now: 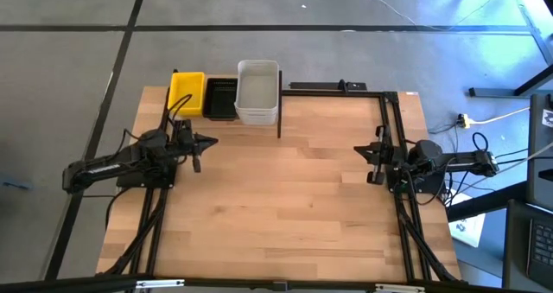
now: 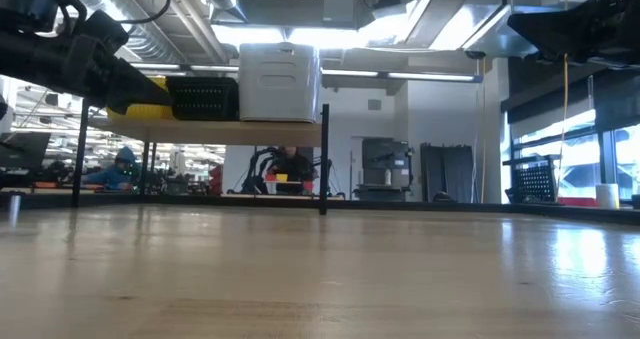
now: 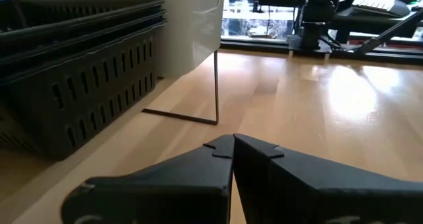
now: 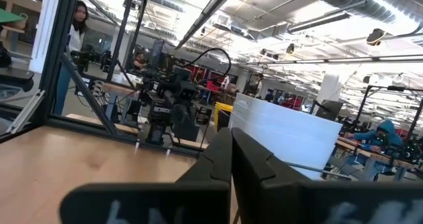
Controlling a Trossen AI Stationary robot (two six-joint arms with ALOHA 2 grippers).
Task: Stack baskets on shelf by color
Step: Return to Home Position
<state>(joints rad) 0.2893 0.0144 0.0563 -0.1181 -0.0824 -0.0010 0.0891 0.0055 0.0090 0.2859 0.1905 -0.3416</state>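
Jaws closed, left and right; baskets (image 1: 221, 98) lie lengthwise front-to-back.

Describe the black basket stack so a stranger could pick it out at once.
Start at the wooden table and go to the shelf at its far left corner, where three stacks stand in a row. The black baskets are the middle stack, between the yellow baskets and the taller white baskets; only they are dark with slotted walls.

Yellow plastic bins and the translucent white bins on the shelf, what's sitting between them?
The black perforated bins sit between them, seen from above in the high view and again side-on in the low view.
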